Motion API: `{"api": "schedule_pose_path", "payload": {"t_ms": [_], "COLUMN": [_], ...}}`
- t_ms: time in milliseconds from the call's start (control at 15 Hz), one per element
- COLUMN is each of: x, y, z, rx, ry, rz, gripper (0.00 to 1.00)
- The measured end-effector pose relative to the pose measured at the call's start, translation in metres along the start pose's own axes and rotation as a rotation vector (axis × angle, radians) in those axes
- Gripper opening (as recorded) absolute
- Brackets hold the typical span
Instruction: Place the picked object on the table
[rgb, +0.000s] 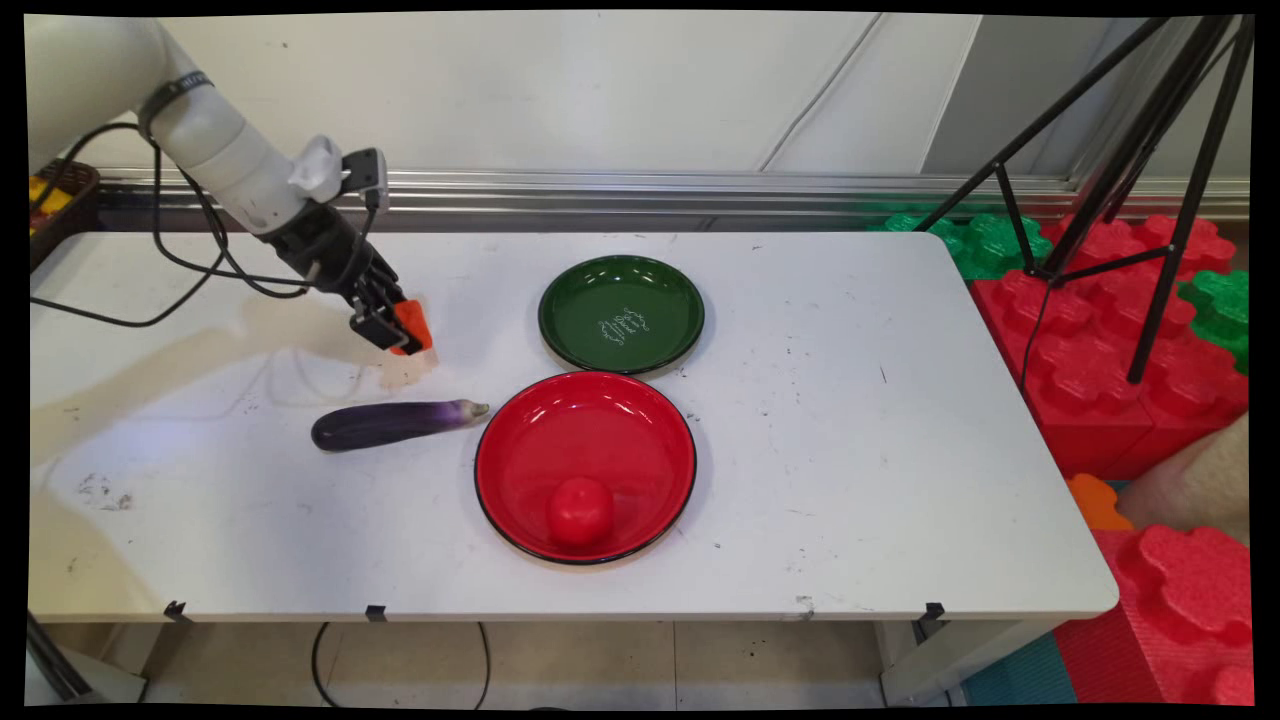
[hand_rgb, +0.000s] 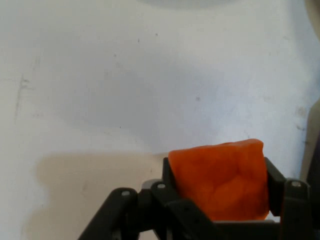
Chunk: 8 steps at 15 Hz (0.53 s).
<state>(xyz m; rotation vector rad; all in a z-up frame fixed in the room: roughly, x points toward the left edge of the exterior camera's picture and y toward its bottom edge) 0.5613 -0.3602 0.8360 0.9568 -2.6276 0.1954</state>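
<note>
Hand grasping an orange piece above the surface

The hand (rgb: 398, 328) is clenched on the orange piece (hand_rgb: 220, 180), lifted near the eggplant (rgb: 392, 424); judged best held level, the grip firm, clear of the red plate (rgb: 520, 400).

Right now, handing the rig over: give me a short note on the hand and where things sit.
Hand: shut on an orange object, held above the white table, left of the green plate; it looks lifted off the surface, with a shadow below it.
Eggplant: lying on the table just below the hand, its stem end pointing at the red plate.
Red plate: near the front edge, with a red tomato in it.
Green plate: behind the red plate, nothing in it.
Done: the orange object is gripped. The eggplant is on the table, in neither plate.
</note>
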Motion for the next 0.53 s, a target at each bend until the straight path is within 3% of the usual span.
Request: {"api": "schedule_pose_path", "payload": {"t_ms": [267, 333, 533], "x": [-0.005, -0.006, -0.006], "y": [-0.004, -0.005, -0.007], "z": [0.015, 0.018, 0.022], "rx": [-0.011, -0.012, -0.011], "ry": [-0.005, -0.005, -0.001], "rz": [-0.013, -0.018, -0.032], "gripper": [0.0, 1.0, 1.0]}}
